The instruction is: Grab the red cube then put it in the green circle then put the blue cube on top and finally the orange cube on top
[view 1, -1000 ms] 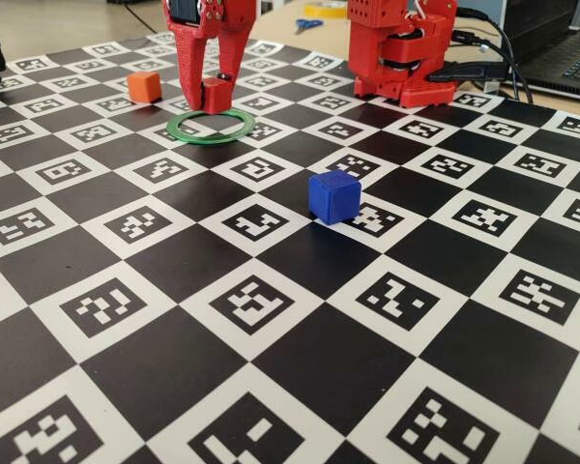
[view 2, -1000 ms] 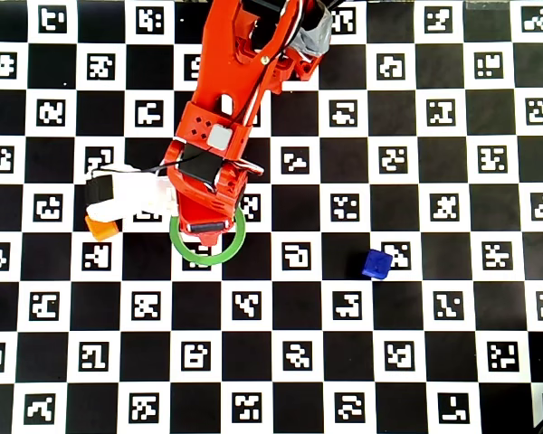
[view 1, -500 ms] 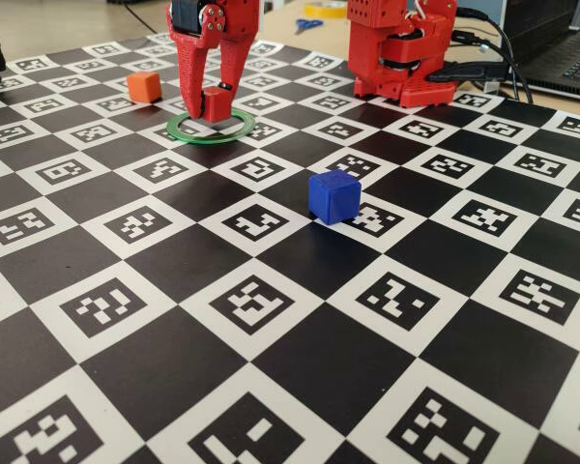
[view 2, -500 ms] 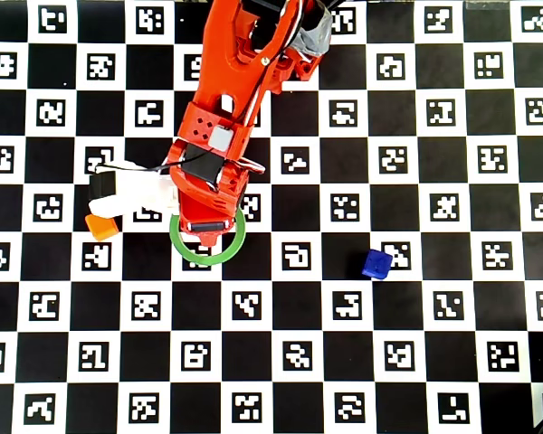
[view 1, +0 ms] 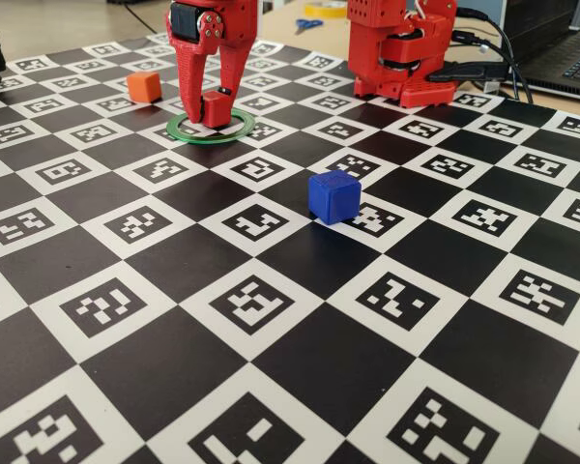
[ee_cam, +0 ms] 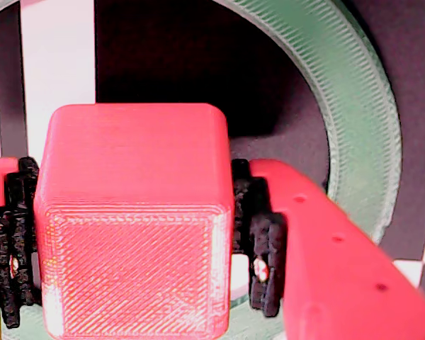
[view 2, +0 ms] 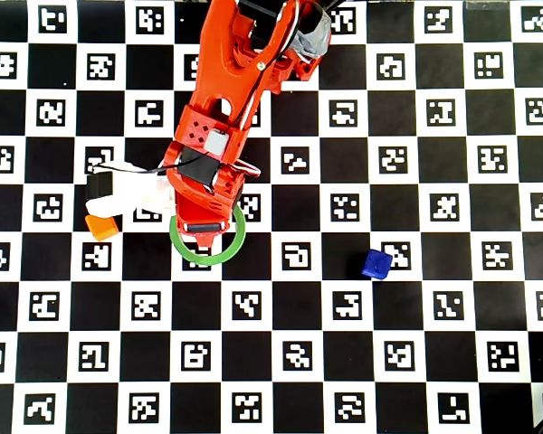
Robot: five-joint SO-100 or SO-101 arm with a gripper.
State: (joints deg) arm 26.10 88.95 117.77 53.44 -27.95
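One red cube (ee_cam: 134, 219) sits clamped between the jaws (view 1: 205, 108) inside the green circle (view 1: 188, 133). The wrist and front views show that grip; overhead, the arm hides the cube.

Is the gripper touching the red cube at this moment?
Touching. In the wrist view, the gripper's black pads press against both sides of the red cube, with no gap visible on either side.
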